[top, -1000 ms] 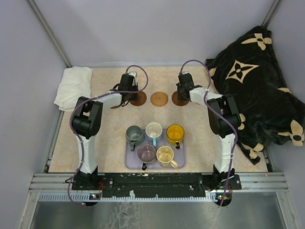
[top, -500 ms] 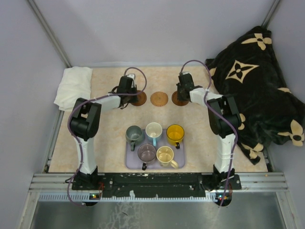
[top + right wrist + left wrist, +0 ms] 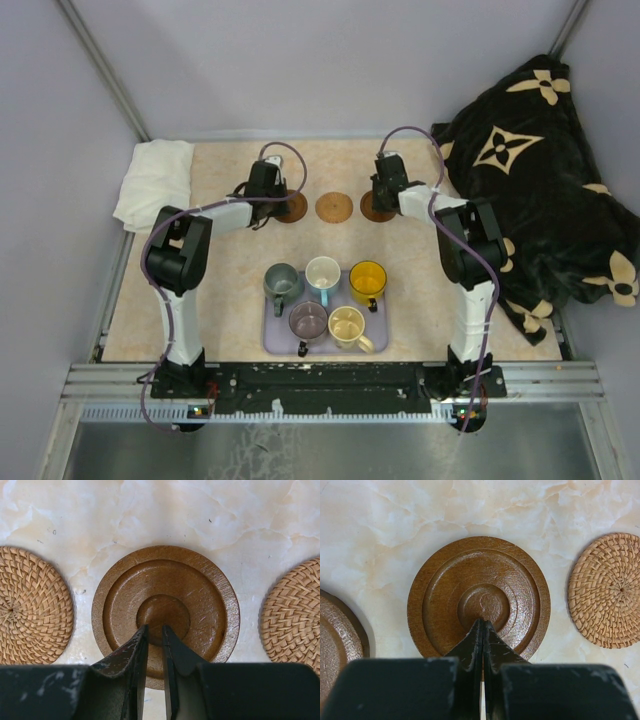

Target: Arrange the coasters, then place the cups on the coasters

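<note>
The left pincer (image 3: 483, 622) is closed tight, tip against tip with nothing between, poised over the middle of a dark ringed coaster (image 3: 480, 575). I cannot tell whether the tips press on the wood. The right pincer (image 3: 154, 628) shows only a narrow slit between its tips and grips nothing, and it sits above the near part of a second ringed coaster (image 3: 165, 575).

Out from the left pincer's disc, a woven coaster (image 3: 607, 590) lies at 3 o'clock, apart from it, and another dark disc (image 3: 337, 640) sits at 8 o'clock, cut by the frame edge. Beside the right pincer's disc, what looks like the same woven coaster lies at 9 o'clock, and a second woven coaster (image 3: 295, 615) lies at 3 o'clock, also cut off.

From above, the row of coasters runs across the far table (image 3: 230, 300), at 12 o'clock from the lavender tray (image 3: 276, 340). That tray holds all five cups, the yellow cup (image 3: 367, 278) nearest the right arm.

The arranging step looks nearly finished. Next, each pincer would need to lift clear, open wide and take a cup from the crowded tray without knocking its neighbours.

In the top view the arms hide the outermost coasters, so how evenly the row is spaced is hard to judge.
</note>
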Tool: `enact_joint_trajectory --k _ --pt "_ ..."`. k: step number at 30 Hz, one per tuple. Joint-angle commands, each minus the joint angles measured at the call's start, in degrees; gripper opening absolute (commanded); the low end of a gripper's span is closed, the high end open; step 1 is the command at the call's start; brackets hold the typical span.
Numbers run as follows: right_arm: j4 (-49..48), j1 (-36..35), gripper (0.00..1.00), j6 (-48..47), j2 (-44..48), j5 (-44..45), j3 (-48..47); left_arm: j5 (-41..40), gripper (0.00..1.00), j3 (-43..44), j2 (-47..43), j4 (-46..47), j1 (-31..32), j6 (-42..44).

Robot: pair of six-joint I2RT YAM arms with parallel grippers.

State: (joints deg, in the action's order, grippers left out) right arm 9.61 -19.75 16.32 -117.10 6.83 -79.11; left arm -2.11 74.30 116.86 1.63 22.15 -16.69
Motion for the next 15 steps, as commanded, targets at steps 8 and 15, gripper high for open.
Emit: enact_joint_trajectory --k 8,15 --pt "1.7 -0.5 0.19 -0.6 1.6 0.5 -1.2 -1.4 0.02 3.2 1.4 -5.6 0.5 0.8" --pt "2.2 -0.5 0.19 -0.9 1.5 0.6 -2.8 -2.0 0.07 6.1 1.4 -6.0 0.5 1.9"
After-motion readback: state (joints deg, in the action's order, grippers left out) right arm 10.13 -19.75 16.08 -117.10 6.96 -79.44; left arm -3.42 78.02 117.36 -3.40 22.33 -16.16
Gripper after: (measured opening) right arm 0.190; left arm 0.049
